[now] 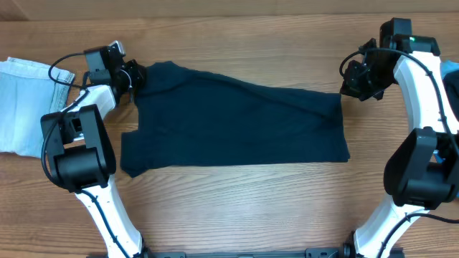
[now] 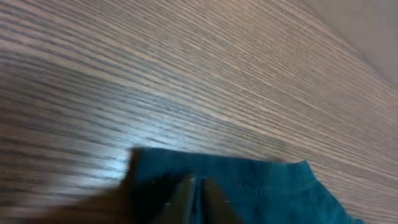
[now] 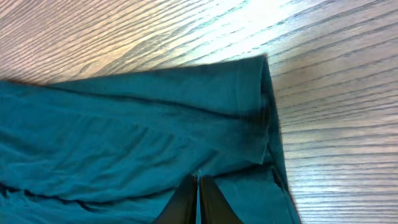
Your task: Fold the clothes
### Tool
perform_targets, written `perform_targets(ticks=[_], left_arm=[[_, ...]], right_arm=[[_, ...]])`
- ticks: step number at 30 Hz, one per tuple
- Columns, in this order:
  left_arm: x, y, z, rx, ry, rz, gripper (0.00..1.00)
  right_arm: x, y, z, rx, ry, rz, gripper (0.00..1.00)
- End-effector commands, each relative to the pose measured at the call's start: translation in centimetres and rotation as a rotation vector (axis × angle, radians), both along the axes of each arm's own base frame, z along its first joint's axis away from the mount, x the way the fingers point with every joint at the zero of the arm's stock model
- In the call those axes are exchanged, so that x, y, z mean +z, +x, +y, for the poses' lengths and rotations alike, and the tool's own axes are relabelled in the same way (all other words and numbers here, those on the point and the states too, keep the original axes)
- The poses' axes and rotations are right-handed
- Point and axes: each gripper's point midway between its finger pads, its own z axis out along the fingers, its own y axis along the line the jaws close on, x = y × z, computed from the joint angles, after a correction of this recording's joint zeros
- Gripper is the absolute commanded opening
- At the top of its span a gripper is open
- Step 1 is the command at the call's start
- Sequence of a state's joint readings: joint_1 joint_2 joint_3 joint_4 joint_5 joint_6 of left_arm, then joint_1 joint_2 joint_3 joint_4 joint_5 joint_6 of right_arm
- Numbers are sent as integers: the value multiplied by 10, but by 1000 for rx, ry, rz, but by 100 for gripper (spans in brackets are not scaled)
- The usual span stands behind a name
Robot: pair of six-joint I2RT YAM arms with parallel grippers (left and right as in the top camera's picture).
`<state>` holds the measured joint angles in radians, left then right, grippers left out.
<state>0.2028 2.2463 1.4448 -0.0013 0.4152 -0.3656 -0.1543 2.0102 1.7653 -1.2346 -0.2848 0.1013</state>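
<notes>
1. We see the large, plain dark navy garment of thin soft fabric lying spread flat in the middle of the light wooden bench. Its long side runs from left to right between the two arms.
2. Its near edge is quite straight, and its far edge slopes from the far left corner down toward the right side. The right wrist view shows some soft wrinkles in the fabric and a stitched hem along the edge.
3. The left gripper is at the far left corner of the dark navy garment. In the left wrist view its fingers are pressed together on the fabric, so it is clenched on this corner.
4. The right gripper is at the far right corner. Its jaws are closed tight but hold nothing, above the fabric.
5. A pale blue denim piece lies at the left edge of the bench, apart from the dark navy garment.
6. A brighter blue piece shows only a little at the right edge, behind the right arm.
</notes>
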Motion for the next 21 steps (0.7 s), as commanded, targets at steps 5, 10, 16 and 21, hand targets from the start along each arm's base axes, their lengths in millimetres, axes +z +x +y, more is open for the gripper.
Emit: perform_targets(ticks=[5, 10, 16, 21], left_arm=[[38, 15, 5, -64, 81, 70, 4], [94, 22, 26, -34, 226, 107, 5], [83, 9, 30, -43, 235, 184, 7], [42, -10, 31, -53, 218, 321, 34]], right_arm=[[13, 3, 2, 2, 3, -34, 7], [13, 4, 2, 2, 4, -36, 7], [13, 4, 2, 2, 3, -36, 7], [13, 4, 2, 1, 4, -36, 7]])
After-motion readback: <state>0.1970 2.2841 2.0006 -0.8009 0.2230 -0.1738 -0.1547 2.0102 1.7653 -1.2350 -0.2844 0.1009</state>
